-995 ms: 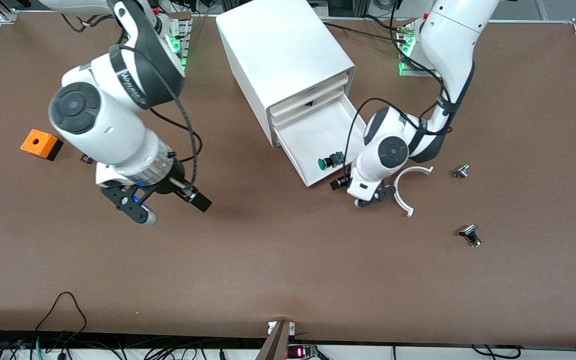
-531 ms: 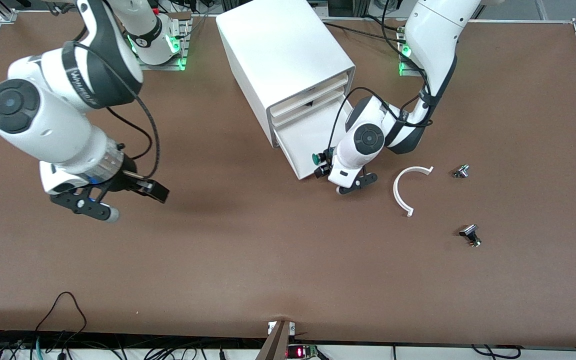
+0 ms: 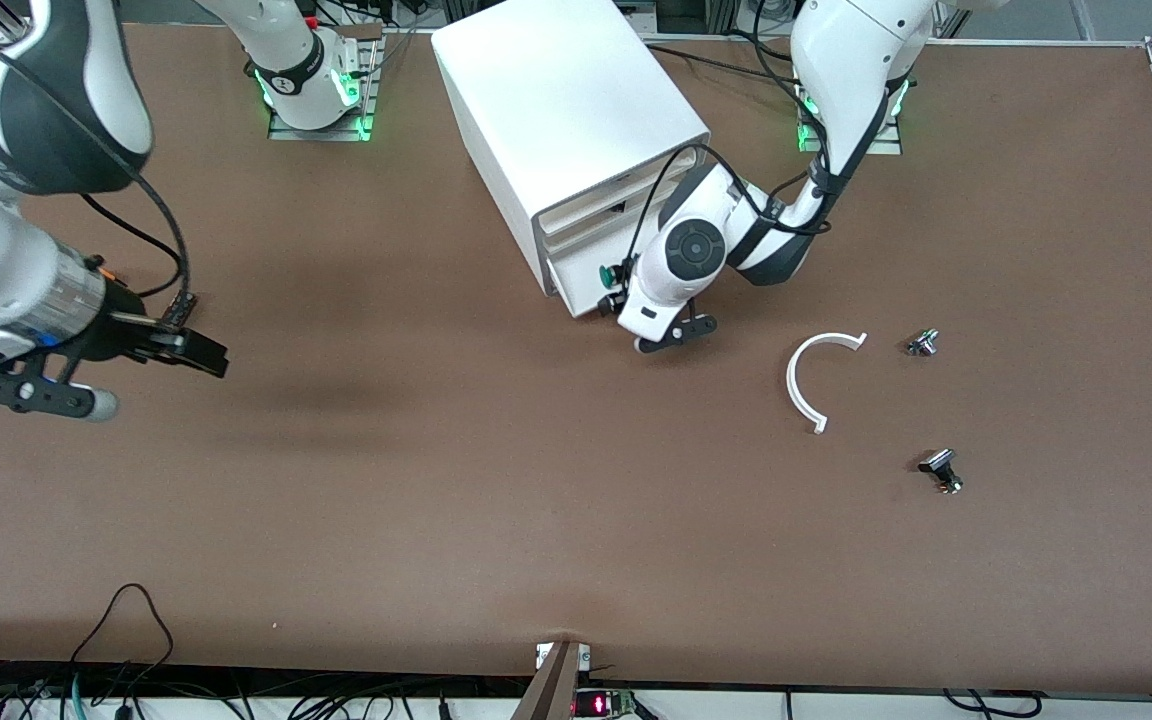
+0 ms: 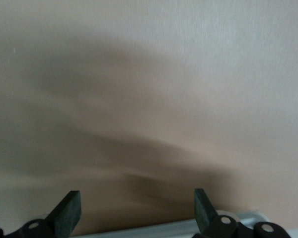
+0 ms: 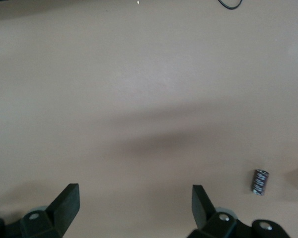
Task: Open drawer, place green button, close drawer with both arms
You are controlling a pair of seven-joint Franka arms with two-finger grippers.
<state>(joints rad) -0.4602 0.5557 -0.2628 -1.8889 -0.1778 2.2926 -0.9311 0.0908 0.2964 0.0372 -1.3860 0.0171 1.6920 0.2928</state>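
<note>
Nearly shut, the drawer [image 3: 576, 290] carries the button [image 3: 608, 272] at its front edge, under the left gripper [image 3: 658, 335], whose fingers are spread against the drawer front. The button could jam against the cabinet [image 3: 566, 110]. The right gripper [image 3: 96, 375] is moving away, fingers apart.

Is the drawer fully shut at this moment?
No: in the front view the drawer juts a little from the cabinet, the button showing in it beside the left gripper.
</note>
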